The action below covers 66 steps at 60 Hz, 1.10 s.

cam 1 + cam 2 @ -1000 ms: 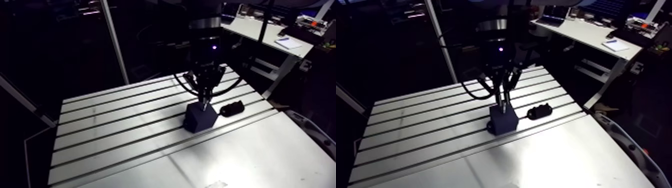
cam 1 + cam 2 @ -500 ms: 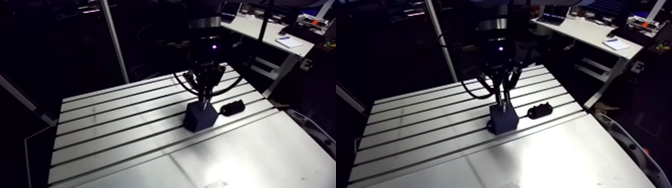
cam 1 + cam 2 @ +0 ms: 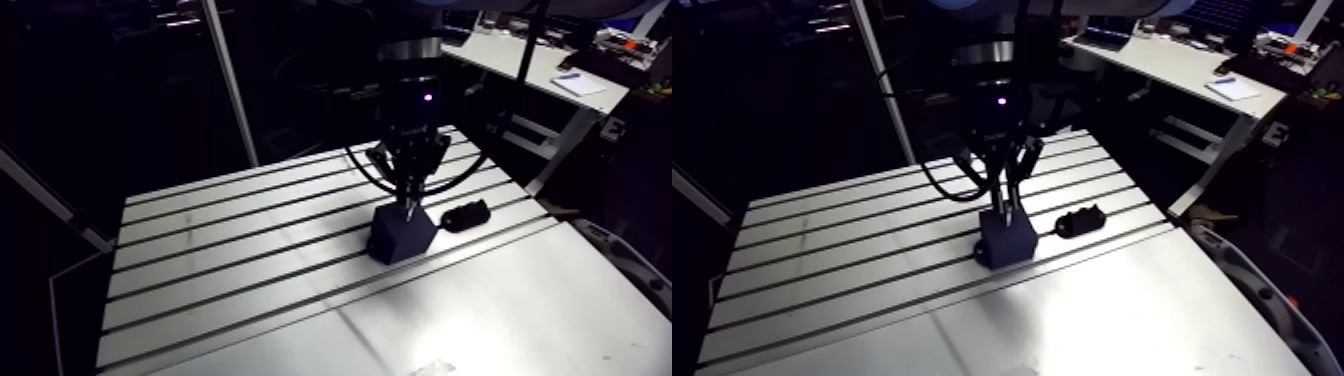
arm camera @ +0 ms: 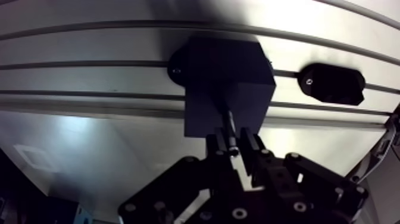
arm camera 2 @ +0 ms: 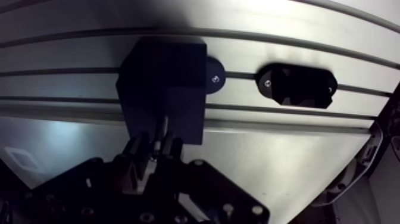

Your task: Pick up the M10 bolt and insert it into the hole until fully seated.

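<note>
A dark cube block stands on the slotted aluminium table. My gripper hangs straight above it, shut on the M10 bolt. The bolt's thin shank points down at the block's top face; its tip looks close to or touching the block, and the hole itself is hidden in the dark. In the arm view the gripper sits right over the block.
A small dark oval holder is fixed on a table slot beside the block, seen in the arm view as the dark holder to its right. A round foot sticks out from the block's side. Table slots run across under both.
</note>
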Available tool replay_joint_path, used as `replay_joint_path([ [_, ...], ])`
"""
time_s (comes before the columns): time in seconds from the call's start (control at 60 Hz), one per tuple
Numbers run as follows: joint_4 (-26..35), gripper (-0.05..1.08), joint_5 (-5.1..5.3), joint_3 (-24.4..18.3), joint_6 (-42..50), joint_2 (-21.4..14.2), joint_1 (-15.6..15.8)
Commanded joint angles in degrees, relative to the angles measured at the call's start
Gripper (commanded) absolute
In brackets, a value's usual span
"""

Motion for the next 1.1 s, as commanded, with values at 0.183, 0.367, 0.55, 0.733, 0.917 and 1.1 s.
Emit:
replay_joint_path([
  [0.183,-0.84,1.08,0.00,0.51,0.16,-0.14,0.03],
  [0.367,-1.62,1.08,0.00,0.97,0.24,-0.30,0.03],
  [0.55,-1.65,0.77,0.10,0.89,0.00,-0.49,0.03],
  [0.733,-2.32,0.00,0.09,0.89,-0.37,-1.31,0.27],
  [0.917,-2.35,0.00,0.18,0.89,-0.53,-1.55,0.64],
  [1.1,-2.35,0.00,0.18,0.80,-0.46,-1.71,0.65],
])
